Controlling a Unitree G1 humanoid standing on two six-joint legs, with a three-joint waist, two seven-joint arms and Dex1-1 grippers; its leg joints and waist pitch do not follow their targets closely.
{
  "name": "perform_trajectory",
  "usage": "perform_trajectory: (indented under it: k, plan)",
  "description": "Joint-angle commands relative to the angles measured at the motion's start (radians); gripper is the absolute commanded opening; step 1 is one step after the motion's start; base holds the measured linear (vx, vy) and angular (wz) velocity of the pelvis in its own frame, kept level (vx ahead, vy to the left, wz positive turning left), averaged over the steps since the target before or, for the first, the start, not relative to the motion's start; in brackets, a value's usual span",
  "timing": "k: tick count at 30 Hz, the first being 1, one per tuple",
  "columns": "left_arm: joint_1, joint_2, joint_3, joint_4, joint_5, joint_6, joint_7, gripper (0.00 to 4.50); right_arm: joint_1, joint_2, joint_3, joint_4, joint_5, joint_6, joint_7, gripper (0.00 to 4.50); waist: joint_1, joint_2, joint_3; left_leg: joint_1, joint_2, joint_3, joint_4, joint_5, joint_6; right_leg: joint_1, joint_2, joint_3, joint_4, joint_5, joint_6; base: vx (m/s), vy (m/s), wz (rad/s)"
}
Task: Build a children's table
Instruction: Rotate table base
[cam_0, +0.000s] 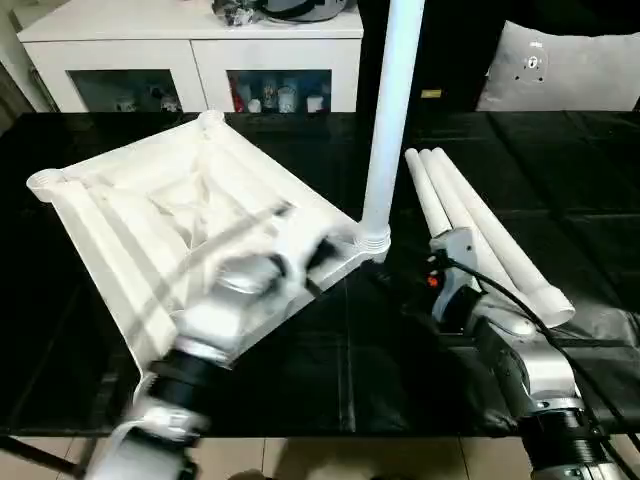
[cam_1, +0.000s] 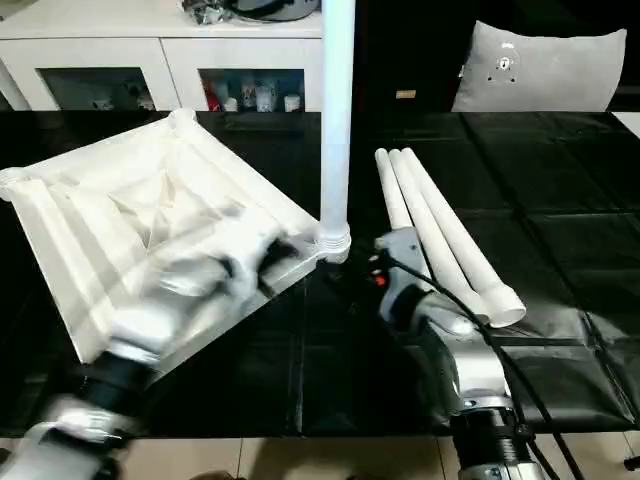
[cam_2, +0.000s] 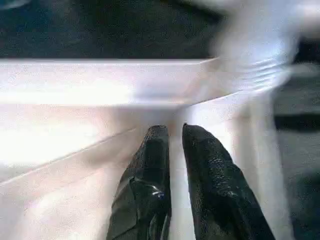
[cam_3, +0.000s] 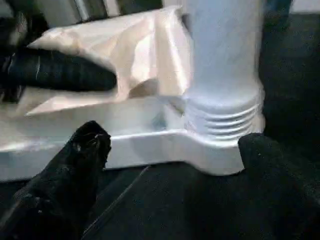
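Left hand (cam_2: 172, 135) clenched over tabletop (cam_0: 120, 215) rim — right hand (cam_3: 172, 145) released beside upright leg (cam_0: 390, 120).

head: 2 eyes look forward and down over the table top (cam_0: 150, 210) | wrists: close on its corner by the upright leg (cam_3: 225, 60) | shared: that corner

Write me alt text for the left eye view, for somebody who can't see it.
An upside-down white plastic square tabletop with X-shaped ribs lies on a black table, one long white tapered leg standing upright in its right-hand corner socket. Three more white legs lie side by side to its right. The left claw reaches over the tabletop near that socket.
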Motion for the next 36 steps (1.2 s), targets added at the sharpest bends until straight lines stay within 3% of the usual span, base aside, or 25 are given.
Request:
perform_trajectory:
  k: [1,3,4,5,8,9,10,15,17,18,21,22,24,25,31,32,33,34,36]
  plan:
    - [0.029,0.056,0.039,-0.039,0.022,0.036,0.01,0.38,-0.016,0.016,0.037,0.0,-0.008,0.021,0.011,4.5,0.007,-0.002,-0.06,0.001,0.056,-0.026,-0.065,-0.102,0.086,0.062,-0.089,0.05,-0.065,-0.126,-0.206,0.0,0.0,0.0]
    - [0.047,0.123,0.058,-0.056,0.053,0.068,0.02,0.26,-0.036,0.033,0.061,0.044,-0.027,0.027,0.01,4.5,0.003,0.004,-0.059,0.004,0.056,-0.026,-0.066,-0.107,0.078,0.057,-0.087,0.05,-0.063,-0.131,-0.207,0.0,0.0,0.0]
    - [0.056,0.161,0.067,-0.063,0.071,0.077,0.026,0.26,-0.047,0.044,0.07,0.065,-0.03,0.044,0.01,4.5,0.005,0.004,-0.06,0.01,0.057,-0.027,-0.066,-0.109,0.069,0.055,-0.088,0.051,-0.062,-0.133,-0.214,0.0,0.0,0.0]
    - [0.064,0.2,0.088,-0.066,0.094,0.089,0.044,0.05,-0.063,0.051,0.08,0.092,-0.047,0.044,0.002,4.5,0.005,0.001,-0.057,0.006,0.058,-0.025,-0.068,-0.109,0.064,0.056,-0.087,0.051,-0.062,-0.132,-0.215,0.0,0.0,0.0]
    - [0.082,0.275,0.104,-0.069,0.134,0.107,0.06,0.05,-0.096,0.066,0.075,0.145,-0.06,0.066,-0.038,4.5,0.008,0.009,-0.058,0.011,0.059,-0.027,-0.069,-0.104,0.051,0.052,-0.086,0.053,-0.057,-0.109,-0.218,0.0,0.0,0.0]
    - [0.09,0.299,0.107,-0.075,0.144,0.115,0.06,0.05,-0.107,0.069,0.073,0.166,-0.066,0.069,-0.054,4.5,0.012,-0.002,-0.059,0.013,0.06,-0.025,-0.069,-0.099,0.05,0.053,-0.086,0.053,-0.057,-0.102,-0.218,0.0,0.0,0.0]
    - [0.106,0.335,0.113,-0.084,0.158,0.133,0.059,0.05,-0.127,0.072,0.07,0.204,-0.076,0.076,-0.078,4.5,0.017,0.005,-0.059,0.011,0.058,-0.027,-0.069,-0.088,0.041,0.051,-0.089,0.054,-0.049,-0.091,-0.224,0.0,0.0,0.0]
    - [0.152,0.413,0.101,-0.115,0.177,0.185,0.034,0.05,-0.172,0.084,0.072,0.29,-0.099,0.07,-0.117,4.5,0.027,0.006,-0.058,0.015,0.057,-0.022,-0.068,-0.108,0.025,0.049,-0.092,0.058,-0.053,-0.103,-0.221,0.0,0.0,0.0]
    - [0.167,0.427,0.094,-0.127,0.181,0.199,0.022,0.05,-0.178,0.091,0.076,0.301,-0.105,0.067,-0.123,4.5,0.028,-0.001,-0.053,0.013,0.057,-0.024,-0.074,-0.142,0.017,0.05,-0.093,0.058,-0.058,-0.158,-0.209,0.0,0.0,0.0]
    - [0.181,0.439,0.083,-0.141,0.18,0.221,0.008,0.05,-0.182,0.098,0.08,0.314,-0.112,0.058,-0.129,4.5,0.03,0.002,-0.053,0.014,0.058,-0.026,-0.075,-0.16,0.009,0.049,-0.096,0.06,-0.059,-0.185,-0.205,0.0,0.0,0.0]
    - [0.2,0.452,0.054,-0.169,0.161,0.254,-0.039,0.05,-0.194,0.107,0.081,0.348,-0.119,0.041,-0.141,4.5,0.029,0.002,-0.049,0.014,0.057,-0.026,-0.079,-0.192,-0.001,0.046,-0.095,0.061,-0.065,-0.235,-0.196,0.0,0.0,0.0]
    - [0.206,0.458,0.04,-0.177,0.157,0.262,-0.057,0.05,-0.199,0.11,0.079,0.355,-0.121,0.036,-0.147,4.5,0.029,0.008,-0.05,0.016,0.057,-0.028,-0.08,-0.212,-0.01,0.044,-0.095,0.061,-0.067,-0.251,-0.187,0.0,0.0,0.0]
    - [0.225,0.481,0.001,-0.198,0.153,0.282,-0.103,0.05,-0.207,0.115,0.077,0.372,-0.126,0.027,-0.155,4.5,0.028,0.005,-0.05,0.015,0.057,-0.029,-0.082,-0.222,-0.013,0.045,-0.095,0.062,-0.065,-0.251,-0.187,0.0,0.0,0.0]
    - [0.238,0.498,-0.025,-0.218,0.142,0.279,-0.144,0.05,-0.217,0.12,0.073,0.389,-0.129,0.018,-0.162,4.5,0.027,0.011,-0.049,0.012,0.056,-0.031,-0.082,-0.225,-0.014,0.046,-0.094,0.062,-0.064,-0.255,-0.186,0.0,0.0,0.0]
    - [0.264,0.538,-0.094,-0.305,0.05,0.245,-0.331,0.05,-0.277,0.14,0.051,0.484,-0.132,-0.022,-0.192,4.5,0.024,0.006,-0.044,0.021,0.053,-0.028,-0.082,-0.277,-0.027,0.038,-0.094,0.065,-0.072,-0.335,-0.186,0.0,0.0,0.0]
    - [0.261,0.536,-0.104,-0.312,0.033,0.237,-0.359,0.05,-0.29,0.142,0.048,0.502,-0.135,-0.029,-0.193,4.5,0.023,-0.002,-0.044,0.021,0.054,-0.027,-0.083,-0.274,-0.025,0.038,-0.094,0.065,-0.074,-0.337,-0.183,0.0,0.0,0.0]
    - [0.261,0.532,-0.111,-0.318,0.017,0.211,-0.385,0.05,-0.299,0.144,0.048,0.513,-0.138,-0.035,-0.194,4.5,0.026,0.003,-0.045,0.022,0.054,-0.027,-0.082,-0.26,-0.025,0.037,-0.093,0.065,-0.071,-0.326,-0.181,0.0,0.0,0.0]
    - [0.259,0.528,-0.12,-0.326,-0.003,0.199,-0.41,0.05,-0.308,0.145,0.047,0.523,-0.141,-0.04,-0.193,4.5,0.024,-0.001,-0.045,0.021,0.054,-0.026,-0.083,-0.258,-0.024,0.038,-0.092,0.066,-0.071,-0.319,-0.18,0.0,0.0,0.0]
    - [0.252,0.517,-0.135,-0.336,-0.032,0.178,-0.448,0.05,-0.321,0.148,0.047,0.54,-0.143,-0.048,-0.192,4.5,0.024,0.002,-0.047,0.02,0.054,-0.027,-0.083,-0.248,-0.028,0.039,-0.091,0.065,-0.066,-0.301,-0.185,0.0,0.0,0.0]
